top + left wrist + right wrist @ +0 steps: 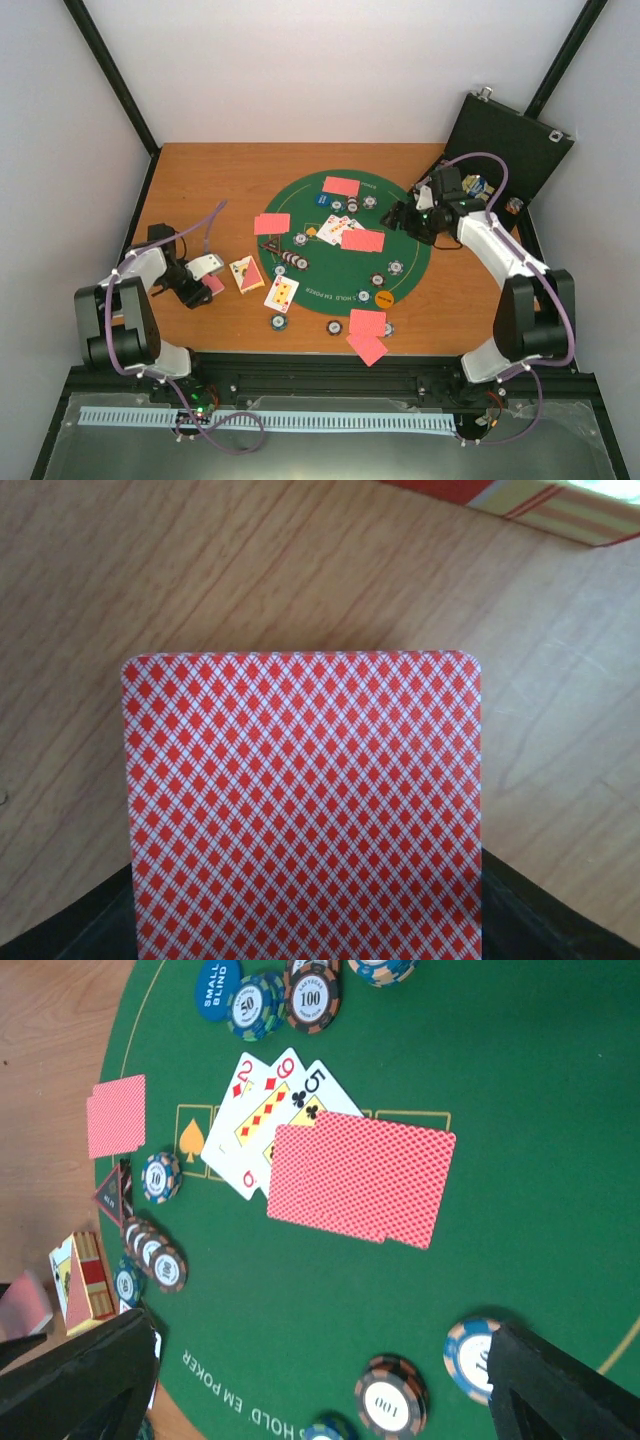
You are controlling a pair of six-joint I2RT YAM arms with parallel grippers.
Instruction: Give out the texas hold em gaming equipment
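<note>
Low at frame left, the left tool (206,286) clenches a card (300,810) above the bench (250,570); the right tool (320,1385) hangs released over the mat (520,1080).

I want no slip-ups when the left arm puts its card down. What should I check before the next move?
1. Left fingers grip a card: ok, red-backed card between them.
2. Only one card held: cannot tell.
3. Table ahead bare: ok, card box only at the view's edge.
4. Right fingers open and empty: ok.
5. Face-up cards uncovered: not ok, a face-down card overlaps the 5.
</note>
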